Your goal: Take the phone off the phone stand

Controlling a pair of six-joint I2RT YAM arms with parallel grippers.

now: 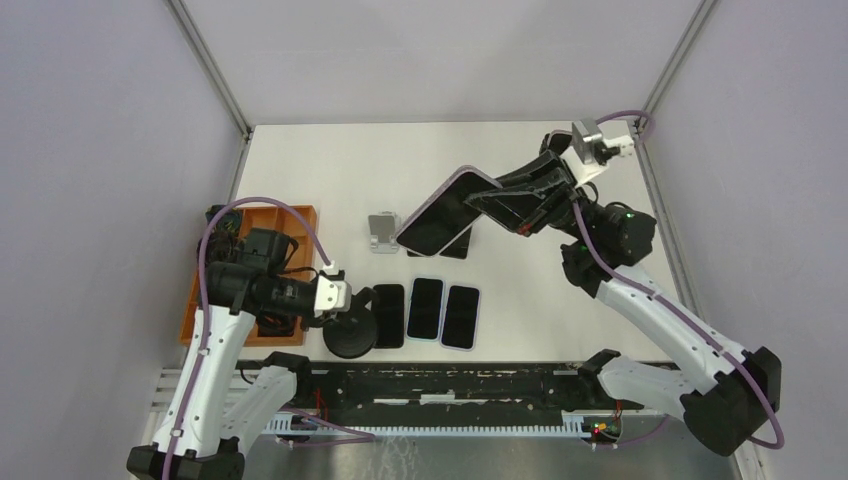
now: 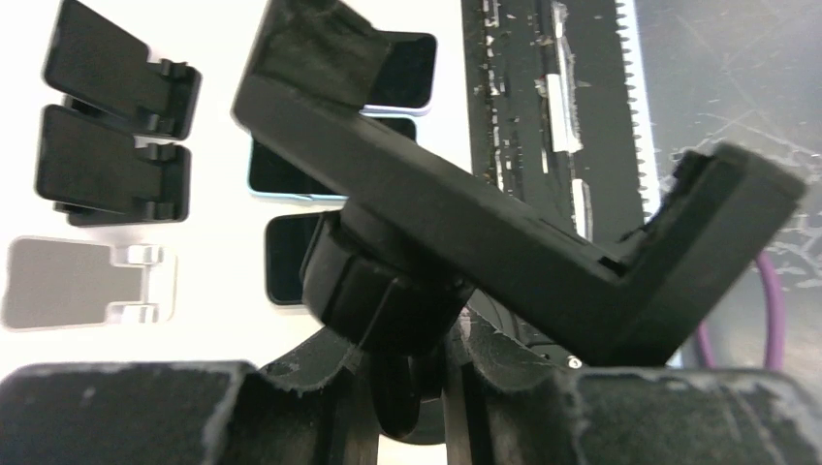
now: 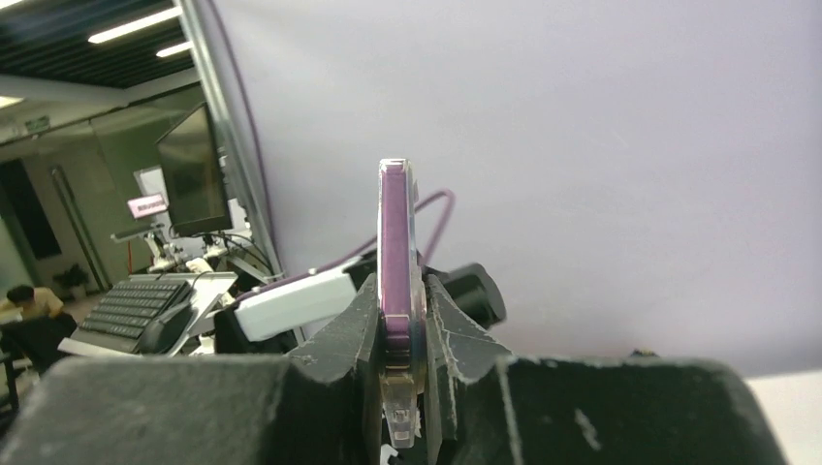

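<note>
Right jaws pinching a slim purple-edged phone with dark glass screen by one short end; overhead view shows it tilted, screen up, raised off the white bench; its free end points toward the small silver metal folding stand, contact there cannot be told.

Right wrist view: same phone seen edge-on, standing straight between the two black fingers, both pressed flat against its faces; pale wall behind.

Black plastic clamp-type phone stand with round base sits at the near edge of the bench, left of centre, well apart from the phone; left jaws closed in on it from the left.

Left wrist view: stand's L-shaped cradle arm crosses the frame on a slant above a ribbed round knuckle; the worn black fingers sit either side of the stem below that knuckle, nipping it.

Three dark-screened phones lie flat in a row just right of the stand's base, near one another.

Two black folding stands lie one beside the other on the bench, the silver one next to them; overhead they are partly hidden under the raised phone.

Orange plastic tray at the left edge of the bench, beneath the left arm.
</note>
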